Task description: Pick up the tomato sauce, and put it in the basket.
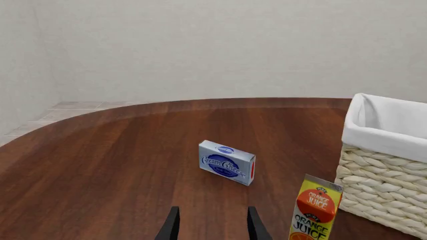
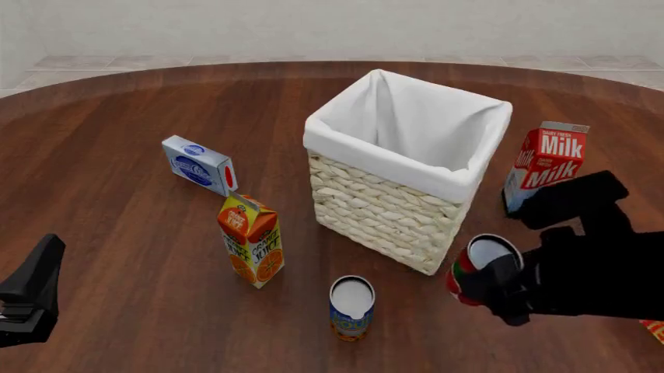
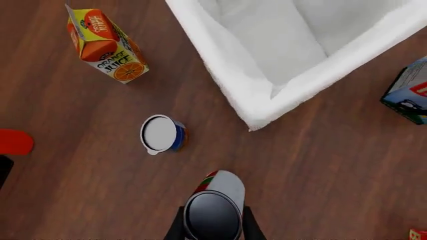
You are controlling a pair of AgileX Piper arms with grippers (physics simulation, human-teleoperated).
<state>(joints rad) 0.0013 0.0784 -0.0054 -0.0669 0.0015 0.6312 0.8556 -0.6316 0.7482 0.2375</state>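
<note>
The tomato sauce (image 2: 480, 268) is held in the right gripper (image 2: 496, 289), beside the near right corner of the basket (image 2: 386, 214) and outside it. In the right wrist view the can (image 3: 215, 210) sits between the two fingers (image 3: 249, 225), which press against its sides; the jaws are narrowed to the can's width. Whether the can is clear of the table (image 2: 124, 256) cannot be told.

The blue and orange can (image 2: 352, 308) stands upright on the table in front of the basket, near the held can and apart from it. The orange juice carton (image 2: 250, 241) stands to the left of the basket's near face. The milk carton (image 2: 543, 165) stands just to the basket's right.

The left gripper (image 1: 212, 227) is well apart at the table's near left, with jaws parted and nothing between them. The cream cheese box (image 1: 227, 162) lies on the table ahead of it
</note>
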